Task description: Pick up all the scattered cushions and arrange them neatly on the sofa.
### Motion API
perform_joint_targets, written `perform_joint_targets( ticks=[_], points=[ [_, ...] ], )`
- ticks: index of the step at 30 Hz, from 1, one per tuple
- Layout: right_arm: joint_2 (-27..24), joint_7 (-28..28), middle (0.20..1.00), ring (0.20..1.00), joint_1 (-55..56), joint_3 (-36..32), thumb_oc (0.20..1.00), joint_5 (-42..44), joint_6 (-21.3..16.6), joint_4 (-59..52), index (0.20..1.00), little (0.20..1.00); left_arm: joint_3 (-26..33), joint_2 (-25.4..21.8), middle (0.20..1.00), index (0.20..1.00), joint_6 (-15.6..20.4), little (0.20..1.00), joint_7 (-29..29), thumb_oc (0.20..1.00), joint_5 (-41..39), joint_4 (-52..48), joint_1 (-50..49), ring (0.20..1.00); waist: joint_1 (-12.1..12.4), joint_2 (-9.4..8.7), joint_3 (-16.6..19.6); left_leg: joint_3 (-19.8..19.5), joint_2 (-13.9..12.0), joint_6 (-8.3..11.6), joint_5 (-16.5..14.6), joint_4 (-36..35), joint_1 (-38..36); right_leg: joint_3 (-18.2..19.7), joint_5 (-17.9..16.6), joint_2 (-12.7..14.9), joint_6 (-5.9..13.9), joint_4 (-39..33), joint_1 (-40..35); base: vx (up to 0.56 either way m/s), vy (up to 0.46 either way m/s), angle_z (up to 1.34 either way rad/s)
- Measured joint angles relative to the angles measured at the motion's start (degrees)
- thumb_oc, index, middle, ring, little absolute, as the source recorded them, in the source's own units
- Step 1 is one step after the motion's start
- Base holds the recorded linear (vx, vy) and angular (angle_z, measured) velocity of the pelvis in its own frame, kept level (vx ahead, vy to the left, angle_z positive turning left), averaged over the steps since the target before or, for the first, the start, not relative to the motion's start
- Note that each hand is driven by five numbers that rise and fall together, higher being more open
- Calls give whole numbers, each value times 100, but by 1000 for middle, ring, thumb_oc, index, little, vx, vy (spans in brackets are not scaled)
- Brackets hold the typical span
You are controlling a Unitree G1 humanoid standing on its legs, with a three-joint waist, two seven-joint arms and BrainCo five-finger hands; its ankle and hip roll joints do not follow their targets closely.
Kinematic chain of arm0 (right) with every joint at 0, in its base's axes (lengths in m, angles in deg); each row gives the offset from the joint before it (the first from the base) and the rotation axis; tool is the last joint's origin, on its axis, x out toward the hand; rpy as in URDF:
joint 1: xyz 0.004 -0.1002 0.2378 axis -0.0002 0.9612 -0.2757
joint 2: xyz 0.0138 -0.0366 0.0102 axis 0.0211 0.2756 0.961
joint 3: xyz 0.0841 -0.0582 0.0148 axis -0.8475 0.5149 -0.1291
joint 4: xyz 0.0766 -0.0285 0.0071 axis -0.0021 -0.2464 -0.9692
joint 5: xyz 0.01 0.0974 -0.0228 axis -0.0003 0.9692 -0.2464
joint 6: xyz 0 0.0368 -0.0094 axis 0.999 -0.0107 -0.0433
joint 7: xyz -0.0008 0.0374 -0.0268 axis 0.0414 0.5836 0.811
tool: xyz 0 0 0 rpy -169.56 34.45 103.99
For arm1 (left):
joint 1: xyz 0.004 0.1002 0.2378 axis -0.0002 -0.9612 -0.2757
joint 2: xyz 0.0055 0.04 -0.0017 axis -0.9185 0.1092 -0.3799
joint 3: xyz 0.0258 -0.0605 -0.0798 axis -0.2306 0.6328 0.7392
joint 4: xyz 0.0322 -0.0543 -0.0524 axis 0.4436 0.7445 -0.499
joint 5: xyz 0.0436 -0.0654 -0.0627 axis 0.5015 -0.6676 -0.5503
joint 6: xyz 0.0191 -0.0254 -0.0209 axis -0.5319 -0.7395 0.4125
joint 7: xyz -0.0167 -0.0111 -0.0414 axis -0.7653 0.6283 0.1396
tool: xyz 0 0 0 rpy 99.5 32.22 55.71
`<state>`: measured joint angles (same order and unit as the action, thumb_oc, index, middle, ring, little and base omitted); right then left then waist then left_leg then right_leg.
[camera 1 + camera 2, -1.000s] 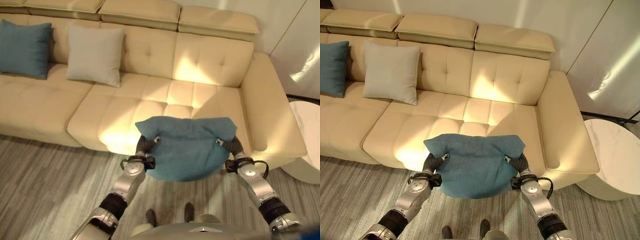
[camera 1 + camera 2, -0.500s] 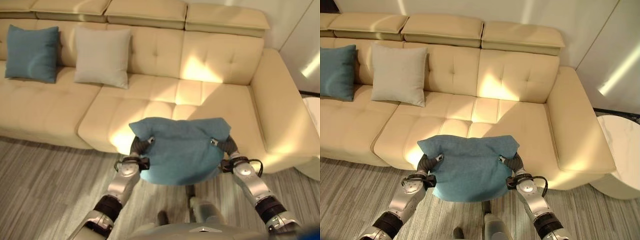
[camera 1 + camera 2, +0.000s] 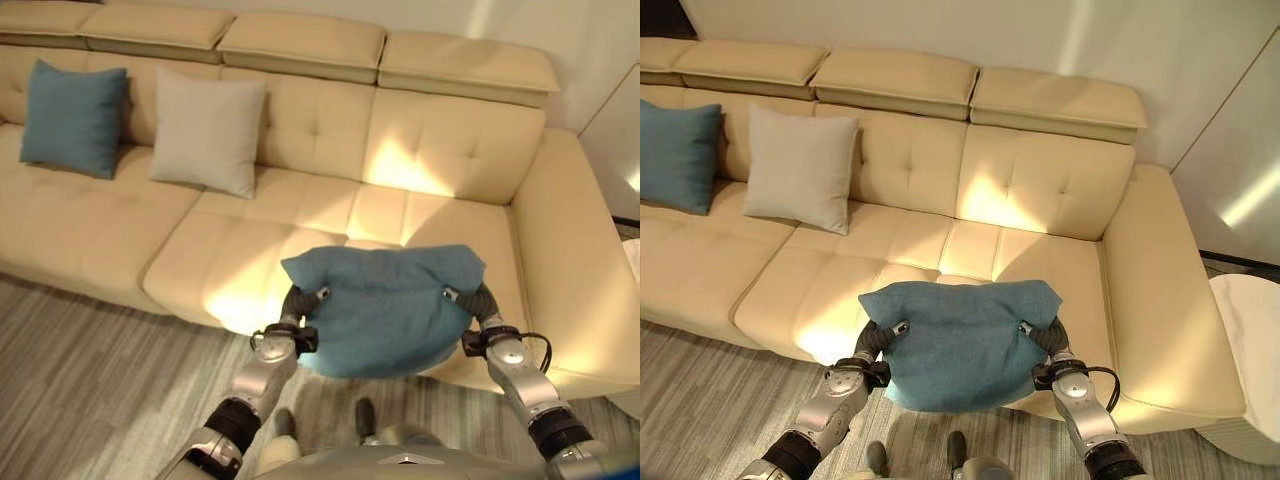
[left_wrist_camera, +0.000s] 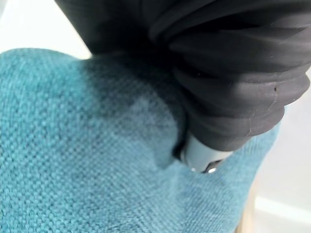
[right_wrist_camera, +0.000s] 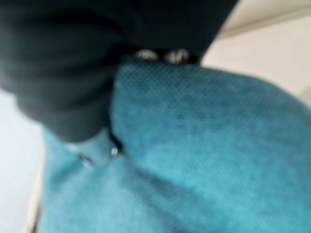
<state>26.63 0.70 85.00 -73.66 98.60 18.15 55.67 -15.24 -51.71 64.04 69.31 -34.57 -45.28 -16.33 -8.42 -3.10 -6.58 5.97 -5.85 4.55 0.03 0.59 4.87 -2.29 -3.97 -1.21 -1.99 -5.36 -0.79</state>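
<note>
At the far left of the sofa [image 3: 90,225] a teal cushion [image 3: 73,118] is propped against the backrest, with a grey cushion [image 3: 207,131] just beside it. Further right, a second teal cushion, the carried cushion [image 3: 385,305], is held up over the front edge of the seat. It is gripped at one side by the left hand [image 3: 300,300] and at the other by the right hand [image 3: 470,297], each thumb pressed into the fabric.

Over the last second the whole scene has shifted in both eye views, so the camera has moved; against the sofa, the carried cushion now lies further over the seat and nearer the backrest. The grip looks unchanged. The placing step is judged close, with an open stretch of seat right of the grey cushion.

In the left wrist view the thumb [image 4: 201,158] is seen sunk into the weave under the dark cover. In the right wrist view a dark-covered finger is seen pressed into the cushion. The right eye view takes in a pale round table [image 3: 1252,320] beyond the sofa's armrest.
</note>
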Motion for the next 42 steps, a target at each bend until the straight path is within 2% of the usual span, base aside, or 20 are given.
perform_joint_targets(
  ticks=[4,8,9,11,13,16,17,19,21,22,23,25,28,30,31,34,35,38,39,42],
  points=[
    [-1,39,200,200,-88,9,200,3,11,-6,200,200,-43,-30,200,200,-8,200,-37,200,-2,-6,104,200,-54,202,28,211,228,-342,458,-422,-287,413,59,107,287,4,8,78,127,-53],
    [77,46,200,200,-259,115,200,4,45,-11,200,200,18,-130,200,200,-5,200,-147,200,-4,-140,138,200,89,267,-15,674,521,-631,418,-583,-391,775,73,360,517,406,425,45,162,-58],
    [92,27,200,200,-436,240,200,2,49,-10,200,200,126,-242,200,200,3,200,-163,200,-7,-139,166,200,182,328,-68,953,500,-693,390,-582,-403,923,180,347,716,828,677,31,71,-88],
    [115,14,200,200,-476,281,200,4,46,-10,200,200,146,-369,200,200,3,200,-156,200,-5,-140,262,200,135,381,-171,930,571,-789,322,-577,-497,915,345,399,902,1337,858,102,84,-25],
    [126,14,200,200,-482,281,200,4,46,-8,200,200,174,-359,200,200,35,200,-162,200,-5,-138,279,200,159,354,-235,975,638,-824,212,-581,-634,903,563,444,979,1640,984,126,23,-12],
    [154,-38,200,200,-759,427,200,2,48,10,200,200,400,-374,200,200,48,200,-271,200,-7,-126,295,200,253,346,-241,1413,694,-714,-1,-583,-657,28,419,867,1093,1218,1665,191,-66,-79],
    [153,-53,200,200,-744,431,200,1,50,10,200,200,417,-370,200,200,55,200,-268,200,-8,-126,291,200,238,331,-238,1455,702,-699,-37,-586,-693,-22,239,908,1102,936,1765,164,-92,-21],
    [137,-89,200,200,-633,429,200,2,66,13,200,200,407,-351,200,200,67,200,-262,200,-12,-126,278,200,60,246,-227,1295,749,-636,-82,-585,-825,376,-89,889,1151,756,1672,127,-110,33],
    [117,-97,200,200,-466,432,200,1,78,30,200,200,397,-292,200,200,78,200,-258,200,-9,-145,193,200,8,34,-105,1226,793,-537,-138,-582,-1012,422,-279,934,966,684,1429,125,-130,34],
    [106,-112,200,200,-488,429,200,-1,81,55,200,200,404,-257,200,200,99,200,-260,200,-9,-146,132,200,64,50,-67,1232,714,-462,-186,-583,-1062,326,-552,894,818,631,1380,174,-197,7],
    [33,-131,200,200,-476,425,200,-2,87,57,200,200,395,-191,200,200,100,200,-251,200,-13,-166,62,200,33,232,-10,1164,504,-333,-215,-528,-1028,279,-526,688,772,429,1228,160,-280,-1],
    [-49,-177,200,200,-482,415,200,-6,121,57,200,200,394,-116,200,200,100,200,-215,200,-23,-167,24,200,57,311,17,1032,241,-167,-254,-207,-964,168,-580,452,551,111,968,84,-281,19],
    [-76,-195,200,200,-305,225,200,-1,125,56,200,200,260,-50,200,200,94,200,-108,200,-65,-106,114,200,117,-58,-24,548,42,254,-110,2306,280,-158,-286,564,83,269,779,56,-182,51],
    [-107,-157,200,200,-299,211,200,2,125,57,200,200,233,4,200,200,72,200,-106,200,-67,-109,56,200,214,-65,-45,135,-108,311,-198,2897,452,-161,-161,439,-21,266,570,216,-17,-6],
    [-101,-131,200,200,-294,192,200,6,125,31,200,200,226,-27,200,200,68,200,-87,200,-66,-124,57,200,189,-112,-55,163,-115,318,-285,2547,377,-135,-63,391,63,180,467,281,44,19],
    [-103,-66,200,200,-386,137,200,73,126,27,200,200,190,-33,200,200,57,200,-110,200,-67,-175,148,200,177,-131,-77,229,-100,233,-189,84,-29,-88,-71,153,145,7,313,143,55,-13],
    [-91,-51,200,200,-402,147,200,95,125,24,200,200,190,-82,200,200,56,200,-124,200,-67,-232,128,200,189,-117,-80,-24,-96,209,-95,-118,-55,0,-85,39,124,7,276,92,128,-64],
    [-117,24,200,200,-344,24,200,128,105,-62,200,200,116,-96,200,200,55,200,-104,200,-65,-357,222,200,-21,90,-87,-4,193,-136,216,-459,-265,195,-11,-116,147,4,234,94,177,-64],
    [-103,31,200,200,-342,-10,200,132,105,-63,200,200,110,-98,200,200,54,200,-87,200,-59,-354,254,200,-36,101,-96,55,242,-302,391,-594,-330,261,-16,-78,151,4,238,51,94,-27],
    [-110,34,200,200,-362,-21,200,133,100,-147,200,200,99,-119,200,200,24,200,-91,200,-59,-355,254,200,6,111,-95,249,433,-432,319,-584,-394,449,26,122,257,2,234,37,51,-24]
  ],
)
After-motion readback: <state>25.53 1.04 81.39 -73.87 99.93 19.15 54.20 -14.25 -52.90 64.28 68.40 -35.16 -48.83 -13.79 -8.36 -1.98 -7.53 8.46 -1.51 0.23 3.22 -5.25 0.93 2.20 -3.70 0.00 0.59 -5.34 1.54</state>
